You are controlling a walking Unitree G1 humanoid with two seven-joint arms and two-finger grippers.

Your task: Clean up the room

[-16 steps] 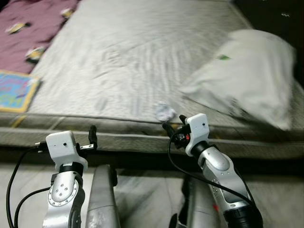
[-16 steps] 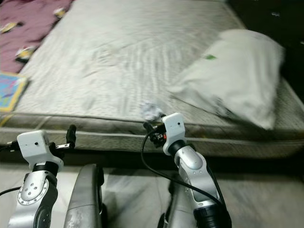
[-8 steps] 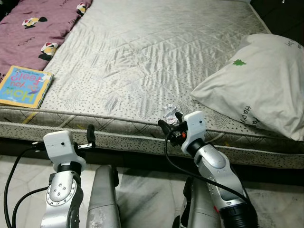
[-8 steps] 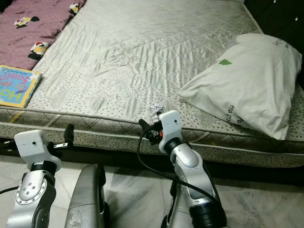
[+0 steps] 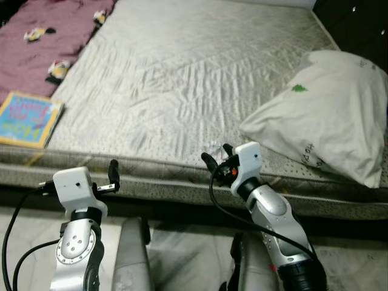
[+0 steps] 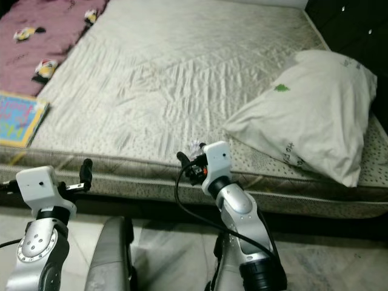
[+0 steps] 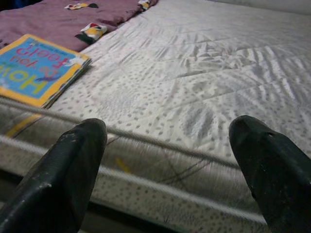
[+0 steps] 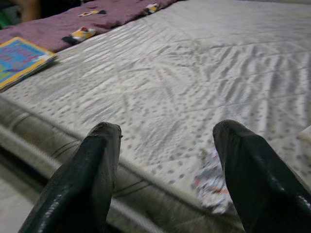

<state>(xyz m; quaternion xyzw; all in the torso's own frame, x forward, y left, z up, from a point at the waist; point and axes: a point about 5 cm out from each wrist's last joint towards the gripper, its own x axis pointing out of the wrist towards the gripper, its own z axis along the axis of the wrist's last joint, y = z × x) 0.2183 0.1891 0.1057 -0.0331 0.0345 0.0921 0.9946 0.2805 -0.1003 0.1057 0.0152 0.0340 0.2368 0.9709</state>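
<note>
- A bare mattress with a quilted, speckled grey cover fills the space ahead; its piped edge runs just in front of both grippers.
- A small crumpled wrapper, whitish with bits of colour, lies on the mattress near that front edge, just beyond the right gripper and close to one fingertip.
- The right gripper's fingers are spread apart and hold nothing.
- The left gripper hovers before the mattress edge, fingers likewise wide apart and empty.
- A plump white pillow with a small green mark and printed lettering rests on the right side of the mattress, near the wrapper.
- A flat, colourful book lies at the left, near the front edge.
- Behind it spreads a maroon blanket with small printed patches.
</note>
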